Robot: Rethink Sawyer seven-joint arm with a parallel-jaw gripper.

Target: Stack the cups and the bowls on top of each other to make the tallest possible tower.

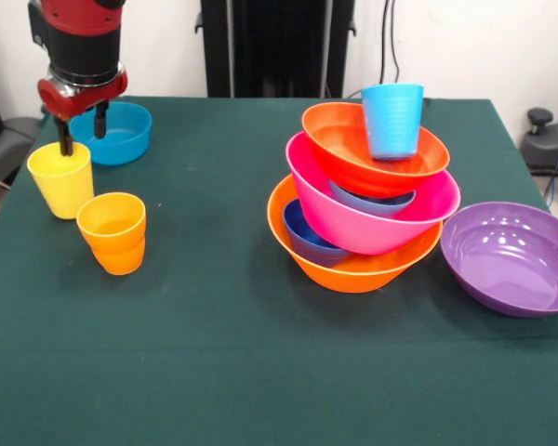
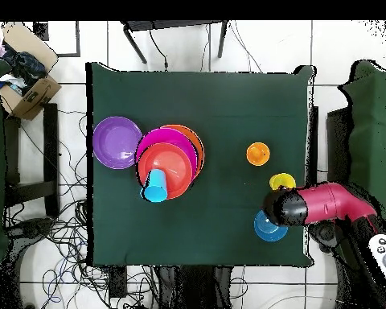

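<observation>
- The tower (image 1: 367, 200) stands right of centre on the green counter (image 1: 223, 353) in my front view, leaning, with the large orange bowl (image 1: 353, 269) as its base.
- Inside that base I see a dark blue bowl (image 1: 307, 240) at the left, and the large pink bowl (image 1: 372, 218) sits tilted on top of it.
- A shallow light blue bowl (image 1: 372, 200) shows in the pink one, under the red-orange bowl (image 1: 372, 153), which carries the light blue cup (image 1: 392, 119) upright near its far rim.
- The purple bowl (image 1: 513, 258) rests alone on the counter just right of the tower, close to the base but apart from it.
- At the left, the yellow cup (image 1: 61, 179) stands upright, with the orange cup (image 1: 112, 232) just in front of it and to its right.
- The gripper (image 1: 82, 130) hangs right over the yellow cup; one finger (image 1: 65, 141) dips at the cup's rim and the other (image 1: 101, 121) stands outside it, so the fingers are spread, gripping nothing.
- A teal bowl (image 1: 113, 132) lies behind the gripper near the far left corner.
- From overhead, the tower (image 2: 169, 163) shows as nested rings, the light blue cup (image 2: 155, 187) at its lower left edge and the purple bowl (image 2: 117, 142) touching or nearly touching its left side.
- The orange cup (image 2: 258, 153) and yellow cup (image 2: 281, 180) sit well to the right, with the red arm (image 2: 329, 201) covering the gripper and part of the teal bowl (image 2: 268, 228).
</observation>
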